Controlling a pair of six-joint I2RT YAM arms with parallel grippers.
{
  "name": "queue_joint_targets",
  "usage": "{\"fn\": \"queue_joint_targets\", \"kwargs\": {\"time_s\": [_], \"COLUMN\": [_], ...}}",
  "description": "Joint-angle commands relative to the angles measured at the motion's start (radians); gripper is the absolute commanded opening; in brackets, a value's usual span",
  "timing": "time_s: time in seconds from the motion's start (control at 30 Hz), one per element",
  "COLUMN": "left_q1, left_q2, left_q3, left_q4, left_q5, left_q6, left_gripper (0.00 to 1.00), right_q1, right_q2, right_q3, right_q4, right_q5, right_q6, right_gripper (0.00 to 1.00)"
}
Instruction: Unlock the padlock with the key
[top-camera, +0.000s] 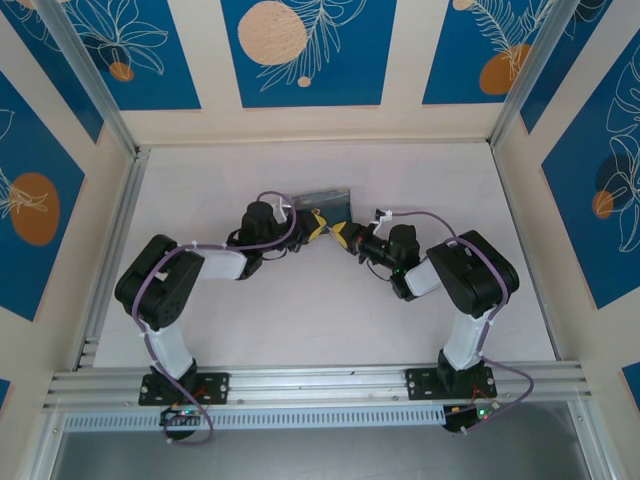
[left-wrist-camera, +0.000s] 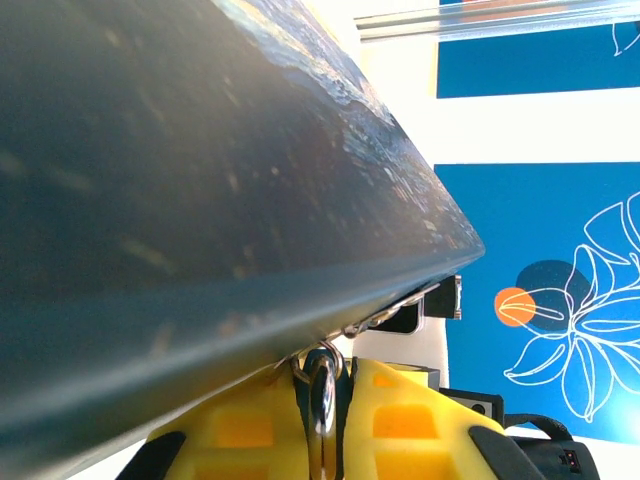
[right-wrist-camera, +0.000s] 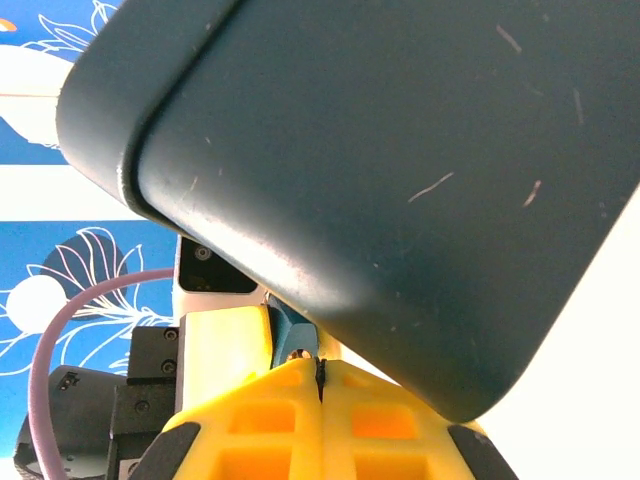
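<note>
Left hand (left-wrist-camera: 330, 398): clenched on the padlock (right-wrist-camera: 286, 335), with a yellow finger close on either side of its metal shackle (left-wrist-camera: 322, 385).
Padlock, place: it hangs at the lower edge of the dark box (top-camera: 326, 197) in the middle of the desk (top-camera: 300, 320), between the two hands. The shackle loop reaches up to the box's latch plate (left-wrist-camera: 400, 308).
Padlock, look: tiny against the box. In the right wrist view a small wedge of teal-blue body shows, tucked under the box's rounded corner. The keyhole is hidden.
Key (right-wrist-camera: 320, 364): a thin dark sliver at the seam of the right fingers, pointing toward the teal body. Whether its tip sits in the keyhole cannot be told.
Right hand (right-wrist-camera: 320, 376): clenched tight, the pads meeting on that sliver, which I judge to be the key.
Step in hand: probably bringing the key to the lock, at or near insertion. The shackle looks closed, so the lock is not yet open.
Next move: the left hand must hold the padlock steady while the right seats the key fully and twists it. The fit is fine, so a small misalignment could let the key slip.
</note>
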Motion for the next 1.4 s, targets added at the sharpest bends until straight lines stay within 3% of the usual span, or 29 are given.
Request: {"fn": "queue_joint_targets", "kwargs": {"time_s": [0.0, 0.17, 0.43, 0.7, 1.1, 1.37], "left_q1": [-0.031, -0.030, -0.031, -0.031, -0.036, -0.037], "left_q2": [-0.026, -0.029, -0.026, -0.015, -0.008, -0.009], "left_q3": [0.004, 0.002, 0.002, 0.000, 0.005, 0.008], "left_q4": [0.058, 0.049, 0.046, 0.047, 0.050, 0.044], "left_q5": [0.096, 0.098, 0.098, 0.094, 0.095, 0.094], "left_q6": [0.007, 0.010, 0.014, 0.016, 0.015, 0.016], "left_gripper": [0.00, 0.00, 0.00, 0.00, 0.00, 0.00], "right_q1": [0.020, 0.021, 0.026, 0.039, 0.069, 0.071], "right_q2": [-0.020, -0.055, -0.065, -0.063, -0.043, -0.047], "right_q3": [0.028, 0.030, 0.049, 0.059, 0.047, 0.076], "right_q4": [-0.093, -0.162, -0.130, -0.036, -0.027, -0.057], "right_q5": [0.001, 0.012, 0.010, -0.001, 0.095, 0.039], "right_q6": [-0.107, -0.198, -0.215, -0.022, 0.232, 0.131], "right_gripper": [0.00, 0.00, 0.00, 0.00, 0.00, 0.00]}}
